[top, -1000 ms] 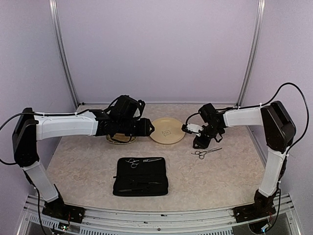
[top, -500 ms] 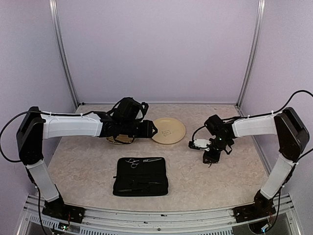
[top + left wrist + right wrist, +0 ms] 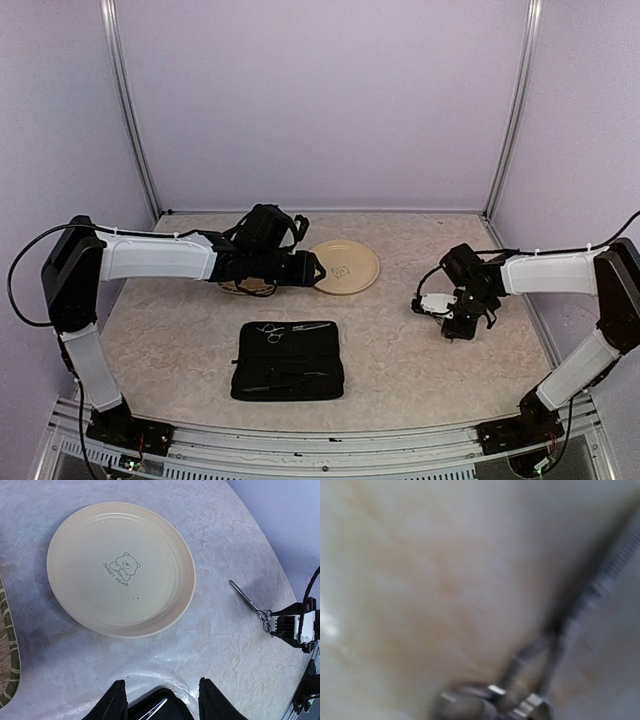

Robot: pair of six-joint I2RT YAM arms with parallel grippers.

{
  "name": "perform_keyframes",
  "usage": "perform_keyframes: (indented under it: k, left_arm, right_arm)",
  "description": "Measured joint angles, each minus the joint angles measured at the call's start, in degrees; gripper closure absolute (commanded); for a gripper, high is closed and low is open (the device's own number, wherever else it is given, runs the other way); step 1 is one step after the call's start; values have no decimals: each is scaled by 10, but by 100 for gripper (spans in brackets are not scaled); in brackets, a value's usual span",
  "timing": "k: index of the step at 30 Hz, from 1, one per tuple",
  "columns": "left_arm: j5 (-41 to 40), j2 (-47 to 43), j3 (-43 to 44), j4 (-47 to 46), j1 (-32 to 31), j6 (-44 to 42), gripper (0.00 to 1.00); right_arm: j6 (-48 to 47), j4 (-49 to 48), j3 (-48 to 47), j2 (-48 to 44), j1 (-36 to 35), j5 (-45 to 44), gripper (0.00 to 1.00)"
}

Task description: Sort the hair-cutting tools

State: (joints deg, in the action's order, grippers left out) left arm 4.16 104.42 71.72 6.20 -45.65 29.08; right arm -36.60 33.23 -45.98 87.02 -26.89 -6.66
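Note:
One pair of silver scissors (image 3: 248,601) lies on the table right of the plate, blades pointing toward it. My right gripper (image 3: 461,324) is low over the handle end and also shows in the left wrist view (image 3: 295,629). The right wrist view is a blurred close-up of those scissors (image 3: 555,645), and its fingers do not show. A second pair of scissors (image 3: 270,331) and a thin silver tool (image 3: 312,326) lie on the black case (image 3: 288,365). My left gripper (image 3: 312,270) hovers open and empty between plate and case. I see no black clips.
A cream plate (image 3: 343,267) with a bear print stands mid-table and fills the left wrist view (image 3: 120,570). A woven tray (image 3: 243,288) sits under my left arm, its edge at the left of the wrist view (image 3: 7,680). Walls enclose the table.
My right gripper has moved from beside the plate to the right and down over the scissors on the table. My left gripper has shifted slightly to the right.

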Motion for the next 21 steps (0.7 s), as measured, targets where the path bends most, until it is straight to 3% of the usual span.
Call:
perform_keyframes:
  k: [9, 16, 21]
  left_arm:
    - [3, -21, -3, -6, 5, -4, 52]
    - [-3, -56, -12, -1, 6, -7, 51]
    - [-12, -66, -12, 7, 6, -5, 51]
  right_arm:
    - [-10, 2, -2, -7, 55, -14, 62]
    - [5, 3, -26, -36, 66, 21, 64]
    - [25, 0, -49, -3, 77, 61, 69]
